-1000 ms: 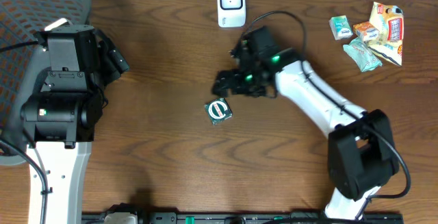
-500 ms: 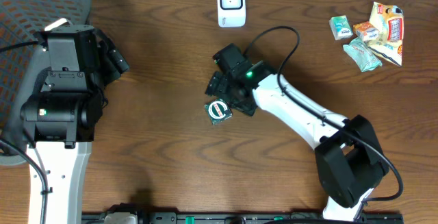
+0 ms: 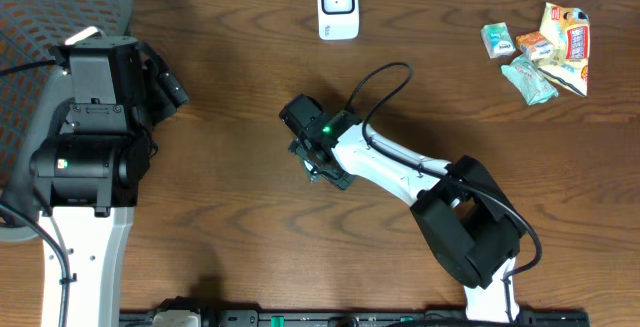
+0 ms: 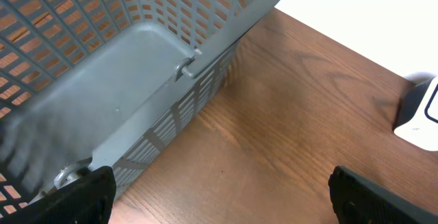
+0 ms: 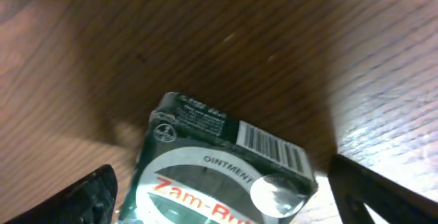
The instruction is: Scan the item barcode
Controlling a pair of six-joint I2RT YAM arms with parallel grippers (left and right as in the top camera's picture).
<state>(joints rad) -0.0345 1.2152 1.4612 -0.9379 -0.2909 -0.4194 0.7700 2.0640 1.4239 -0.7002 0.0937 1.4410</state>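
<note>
Near the middle of the brown wooden table (image 3: 230,217), the small green cardboard ointment box (image 5: 205,148) lies untouched between the right gripper's (image 5: 229,195) wide-spread fingers, its barcoded edge slanting across the gap. The left gripper (image 4: 222,196), equally wide, sits well apart at left.

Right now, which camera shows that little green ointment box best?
The right wrist view: the ointment box shows large there, barcode readable. Overhead, the right end effector covers most of it. The left wrist view misses it entirely.
</note>
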